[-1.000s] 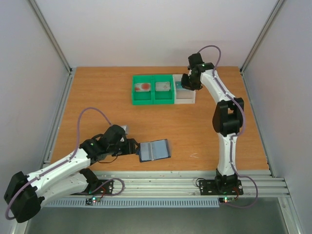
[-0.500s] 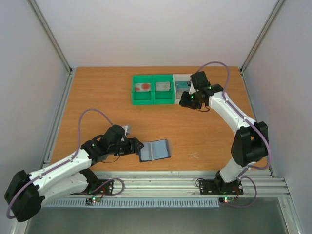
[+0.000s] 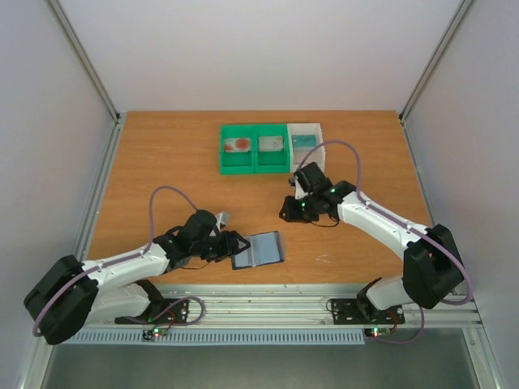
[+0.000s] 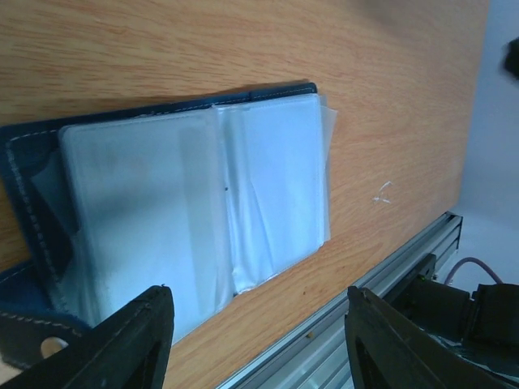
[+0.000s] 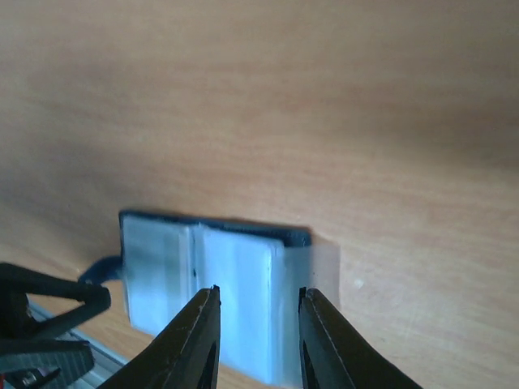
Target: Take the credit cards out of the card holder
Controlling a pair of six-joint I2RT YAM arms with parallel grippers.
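The card holder (image 3: 258, 250) lies open and flat near the front edge of the table (image 3: 162, 178). Its clear plastic sleeves (image 4: 268, 178) face up, which is how I want them, since the pockets can only be reached from above.

Three cards sit well away from it at the back. One with a red blotch (image 3: 239, 145) and a pale grey one (image 3: 270, 144) each lie in a compartment of the green bin (image 3: 255, 168). A teal one (image 3: 304, 141) lies in the white bin (image 3: 308, 168) beside it. From the left wrist view the sleeves look pale and empty, but they are cloudy and creased, so I cannot rule out a card hidden inside.

My left gripper (image 4: 255, 296) is low at the holder's left end, with its jaws spread wide and nothing between them. I read that as standing guard, placed to pin the wallet's edge so it won't slide or fold shut when something is pulled from a sleeve. Whether a finger actually touches the leather I cannot tell.

My right gripper (image 5: 258, 296) hangs above bare wood between the bins and the holder, looking down on the far panel. Its jaws are only slightly apart and hold nothing. That narrow gap suits nipping a thin card edge.

If a card is in there, my next move would be to lower the right gripper to the sleeve mouth while the left steadies the holder. The slippery plastic is the main risk.
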